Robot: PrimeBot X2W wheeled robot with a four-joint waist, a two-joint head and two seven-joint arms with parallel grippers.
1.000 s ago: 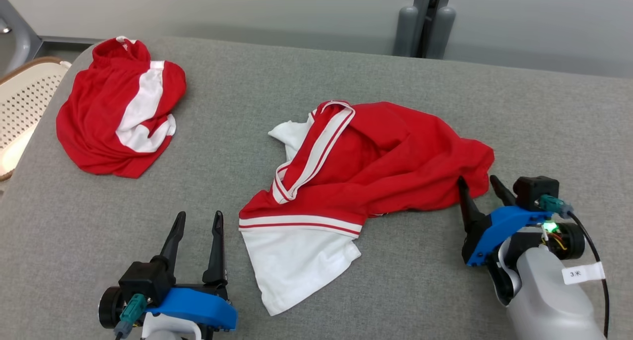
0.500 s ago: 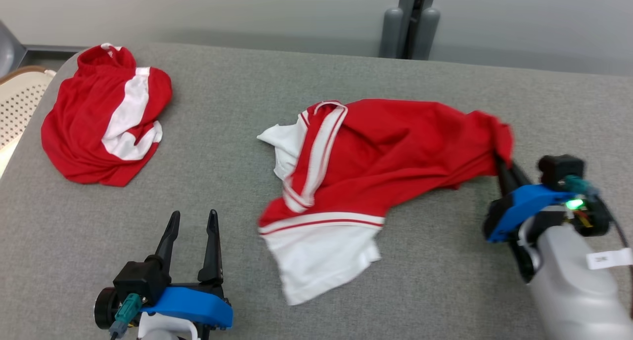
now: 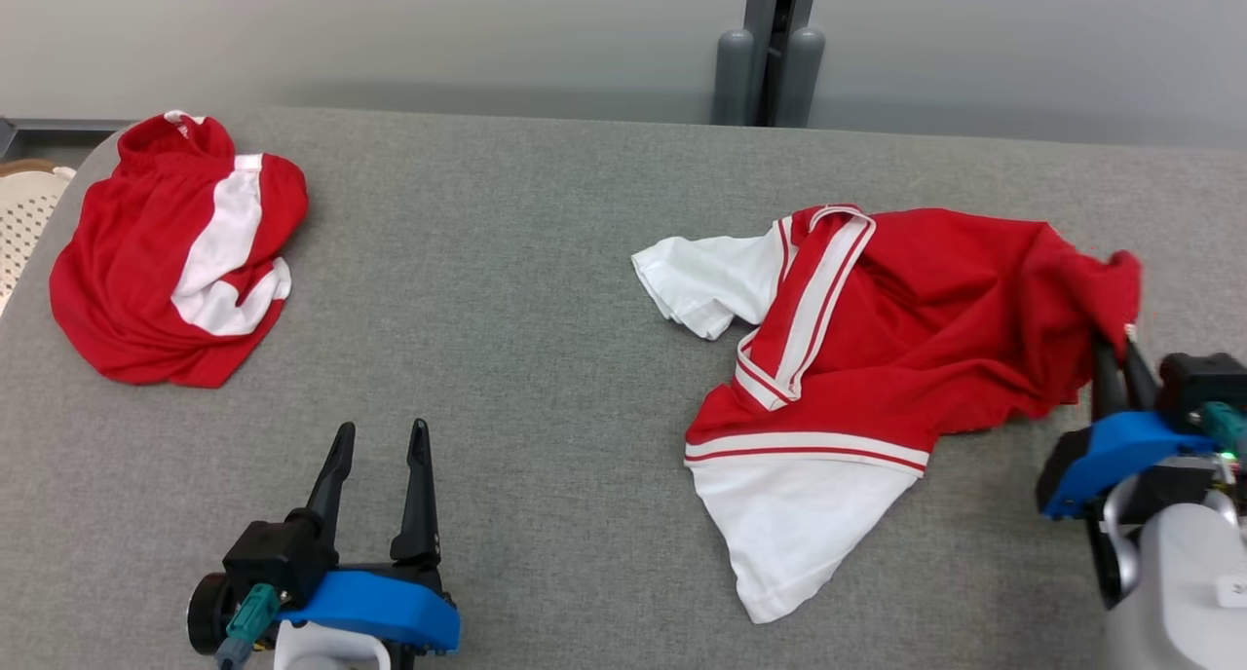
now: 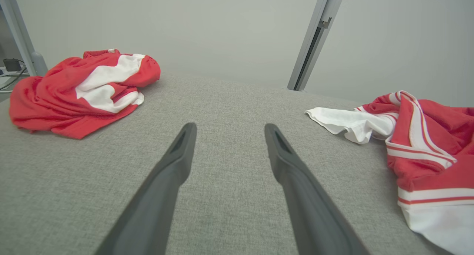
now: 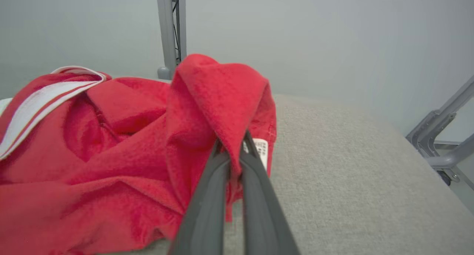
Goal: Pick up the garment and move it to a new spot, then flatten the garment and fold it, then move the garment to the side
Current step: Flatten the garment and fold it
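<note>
The left gripper (image 3: 383, 427) stands spread wide and empty, well apart from the red-and-white jersey (image 3: 935, 310), which sprawls rightward across the grey table (image 3: 526, 290) to the right gripper (image 3: 1115, 353), pinched tight on its red far-right corner

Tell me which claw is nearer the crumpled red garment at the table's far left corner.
Left. The left claw is open, short of the crumpled garment and apart from it; the right claw is across the table, shut on the other garment.
</note>
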